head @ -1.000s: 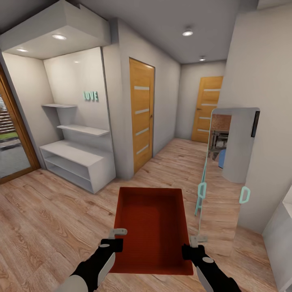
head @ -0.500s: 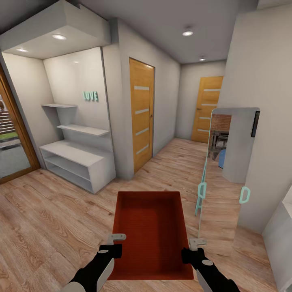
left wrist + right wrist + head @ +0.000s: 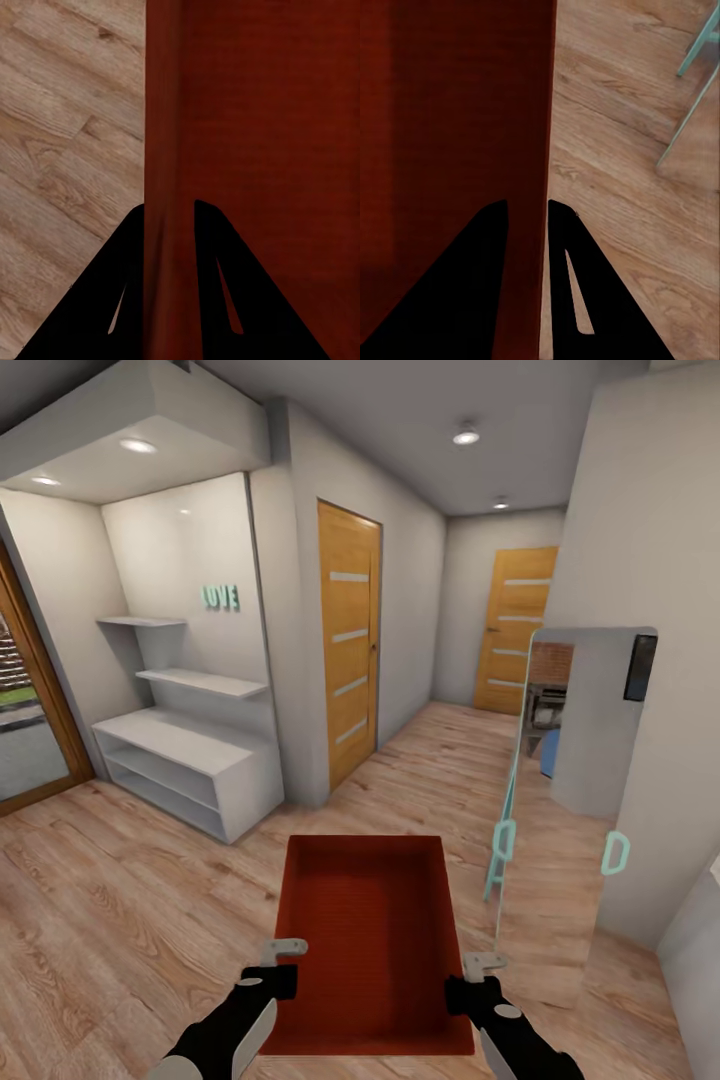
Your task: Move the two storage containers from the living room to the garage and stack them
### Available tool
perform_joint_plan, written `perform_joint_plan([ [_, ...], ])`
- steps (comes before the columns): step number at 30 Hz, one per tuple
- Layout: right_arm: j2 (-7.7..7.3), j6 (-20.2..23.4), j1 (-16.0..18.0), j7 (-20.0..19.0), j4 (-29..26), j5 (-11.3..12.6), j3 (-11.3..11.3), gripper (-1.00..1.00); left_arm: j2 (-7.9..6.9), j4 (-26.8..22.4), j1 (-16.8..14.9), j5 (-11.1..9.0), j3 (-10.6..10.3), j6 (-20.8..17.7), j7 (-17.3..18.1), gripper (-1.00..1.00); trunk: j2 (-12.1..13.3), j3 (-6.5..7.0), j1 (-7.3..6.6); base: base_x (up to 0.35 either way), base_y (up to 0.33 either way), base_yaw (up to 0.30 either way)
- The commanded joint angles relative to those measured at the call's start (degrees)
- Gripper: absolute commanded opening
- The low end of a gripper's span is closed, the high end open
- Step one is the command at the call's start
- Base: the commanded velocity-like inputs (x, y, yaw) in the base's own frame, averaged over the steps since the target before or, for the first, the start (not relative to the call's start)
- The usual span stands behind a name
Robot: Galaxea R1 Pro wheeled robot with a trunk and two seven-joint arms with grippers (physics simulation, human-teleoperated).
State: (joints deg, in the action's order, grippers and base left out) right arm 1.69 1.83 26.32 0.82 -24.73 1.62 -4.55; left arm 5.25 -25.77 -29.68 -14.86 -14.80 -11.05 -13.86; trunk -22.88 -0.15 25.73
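Closer now looms the mirror (image 3: 570, 800); both grippers (image 3: 287, 952) (image 3: 482, 963) clamp the storage container (image 3: 370, 930).

An orange-red rectangular plastic storage bin (image 3: 365, 940) with a ribbed bottom, over a light wood-plank floor (image 3: 110, 900). Orange wooden doors (image 3: 348, 640) with pale stripes, white walls, teal letters (image 3: 221, 597) far left.

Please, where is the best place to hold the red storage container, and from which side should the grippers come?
Judging by its shape, the storage container is best held at its two long side walls, one gripper from each side. The walls are thin and upright, so each fits between two fingers: the left gripper pinches the left wall, the right gripper the right wall, both near the robot's end.
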Motion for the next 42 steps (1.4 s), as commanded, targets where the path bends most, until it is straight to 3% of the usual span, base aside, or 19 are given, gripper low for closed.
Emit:
perform_joint_plan([
  [1, 2.35, 0.19, 0.05, 0.06, -3.84, 1.98, 0.51, -1.0, 3.52, -0.07, 0.06, -1.43, -3.96, -0.11, -0.41, -1.0, -0.04, -0.03, 0.05, 0.321, 0.0, 0.0],
  [28, 2.35, 0.19, 0.05, -0.03, -3.82, 1.98, 0.51, -1.0, 3.68, -0.07, 0.06, -1.31, -3.92, -0.11, -0.38, -1.0, -0.04, -0.03, 0.05, 0.32, 0.097, -0.002],
  [42, 2.35, 0.19, 0.05, -0.03, -3.3, 1.98, 0.51, -1.0, 3.63, -0.07, 0.06, -1.31, -3.92, -0.11, -0.38, -1.0, -0.04, 0.33, 0.05, 0.315, 0.152, -0.223],
])
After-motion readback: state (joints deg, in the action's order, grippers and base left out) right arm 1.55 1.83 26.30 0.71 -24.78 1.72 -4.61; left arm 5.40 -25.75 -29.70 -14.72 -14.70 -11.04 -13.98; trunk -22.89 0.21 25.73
